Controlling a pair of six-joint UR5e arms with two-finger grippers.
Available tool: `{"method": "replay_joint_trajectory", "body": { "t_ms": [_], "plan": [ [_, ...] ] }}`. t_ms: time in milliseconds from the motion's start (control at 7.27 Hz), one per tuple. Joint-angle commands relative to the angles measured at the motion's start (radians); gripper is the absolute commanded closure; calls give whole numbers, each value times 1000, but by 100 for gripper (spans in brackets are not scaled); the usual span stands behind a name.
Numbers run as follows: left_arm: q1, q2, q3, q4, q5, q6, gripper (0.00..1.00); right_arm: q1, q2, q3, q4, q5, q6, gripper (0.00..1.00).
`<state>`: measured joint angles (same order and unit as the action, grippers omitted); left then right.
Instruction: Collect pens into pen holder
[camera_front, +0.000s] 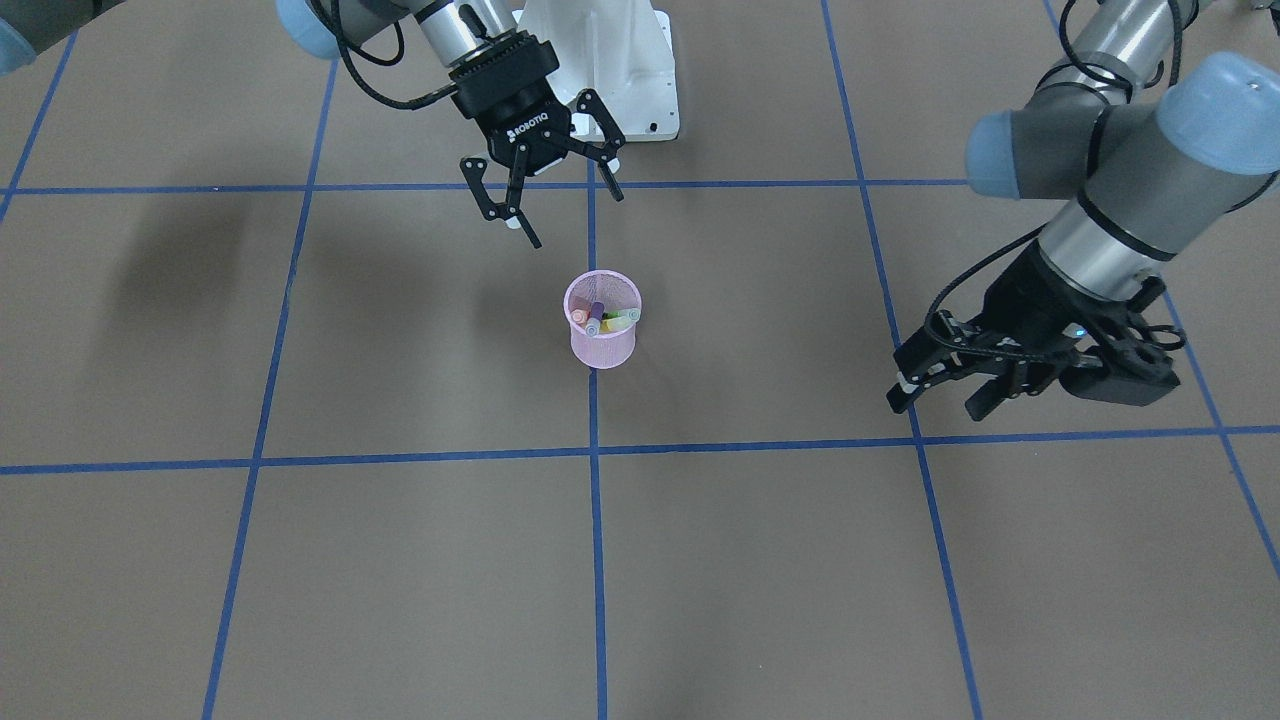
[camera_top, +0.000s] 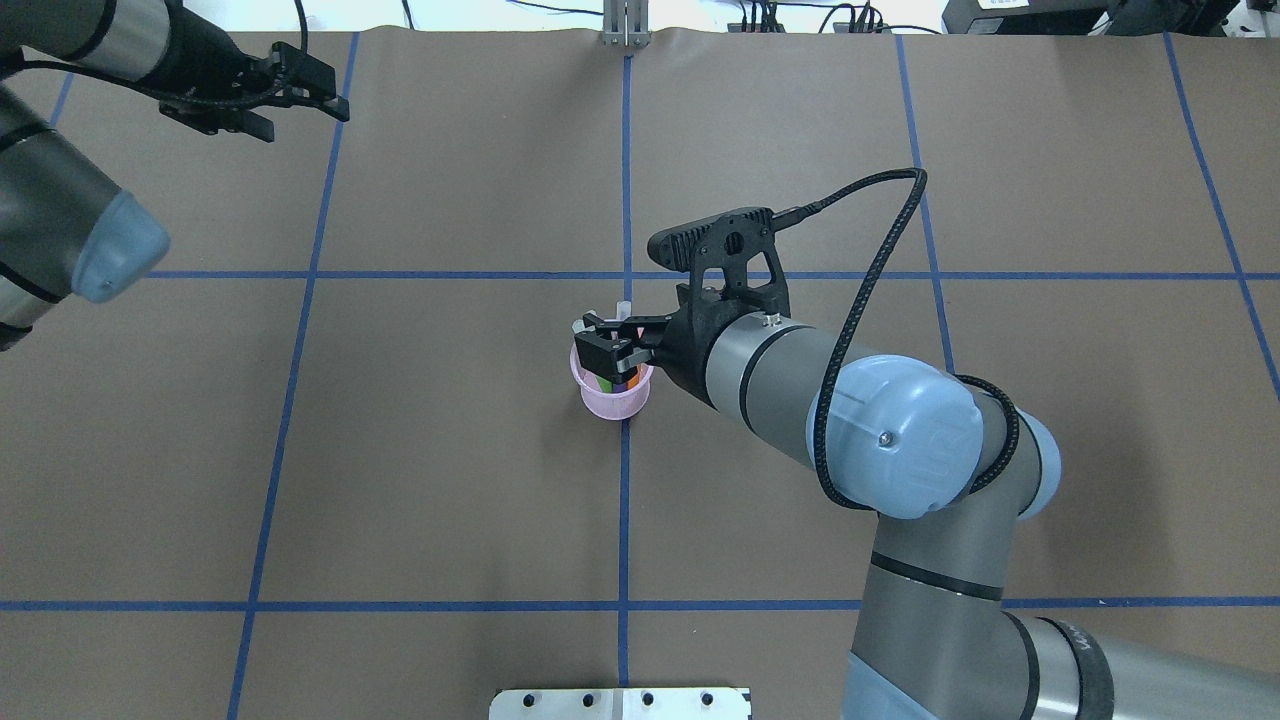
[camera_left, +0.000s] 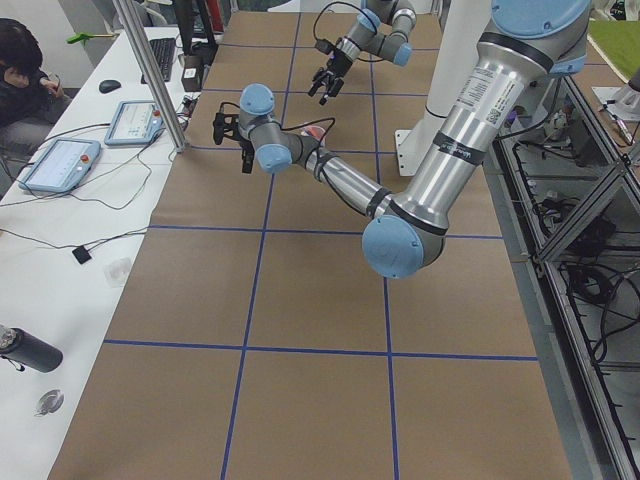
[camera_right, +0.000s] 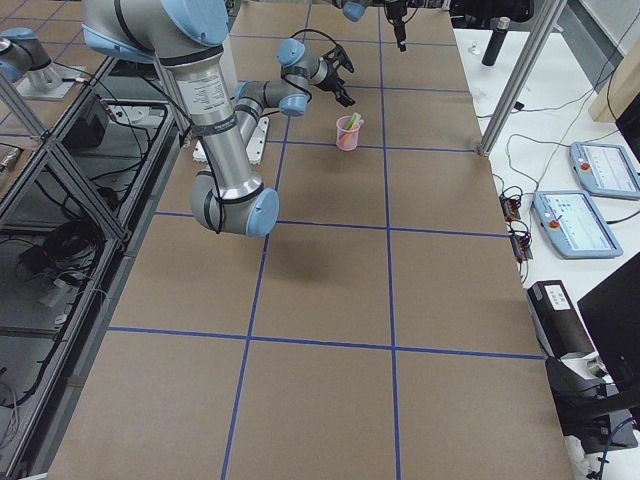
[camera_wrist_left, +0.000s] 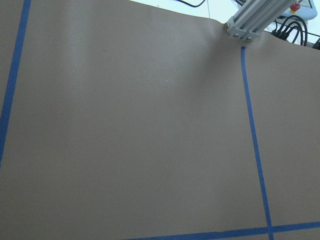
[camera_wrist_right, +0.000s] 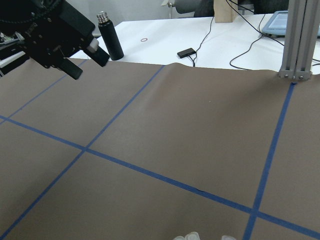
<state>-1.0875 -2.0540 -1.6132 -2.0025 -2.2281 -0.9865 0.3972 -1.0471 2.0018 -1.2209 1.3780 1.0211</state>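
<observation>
The pink mesh pen holder (camera_front: 601, 345) stands upright on the centre blue line; it also shows in the overhead view (camera_top: 612, 402) and the exterior right view (camera_right: 347, 133). The purple pen (camera_front: 597, 314), orange pen (camera_front: 578, 316) and green pen (camera_front: 622, 322) all stand inside it. My right gripper (camera_front: 575, 216) is open and empty, hovering above the holder toward the robot base; in the overhead view (camera_top: 598, 345) it covers the holder's rim. My left gripper (camera_front: 942, 392) is open and empty, far off to the holder's side, and also shows in the overhead view (camera_top: 292, 103).
Brown table paper with a blue tape grid (camera_front: 592, 455). The white robot base (camera_front: 610, 60) is behind the right gripper. An aluminium post (camera_wrist_right: 299, 40) stands at the table's far edge. A black bottle (camera_wrist_right: 110, 36), tablets and cables lie on the white side bench beyond.
</observation>
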Motion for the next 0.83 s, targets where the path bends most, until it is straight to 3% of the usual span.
{"method": "replay_joint_trajectory", "body": {
  "t_ms": [0,138,275,550,688],
  "plan": [
    [-115,0,-39,372,77,408,0,216,-11,46,-328,463,148,0],
    [-126,46,-53,398,143,483,0,402,-60,49,-351,678,126,0],
    [-168,93,-47,384,159,508,0,469,-120,46,-356,714,47,0],
    [-292,135,17,377,151,697,0,572,-303,31,-350,701,-192,0],
    [-349,176,30,378,92,730,0,682,-330,-22,-350,717,-223,0]
  ]
}}
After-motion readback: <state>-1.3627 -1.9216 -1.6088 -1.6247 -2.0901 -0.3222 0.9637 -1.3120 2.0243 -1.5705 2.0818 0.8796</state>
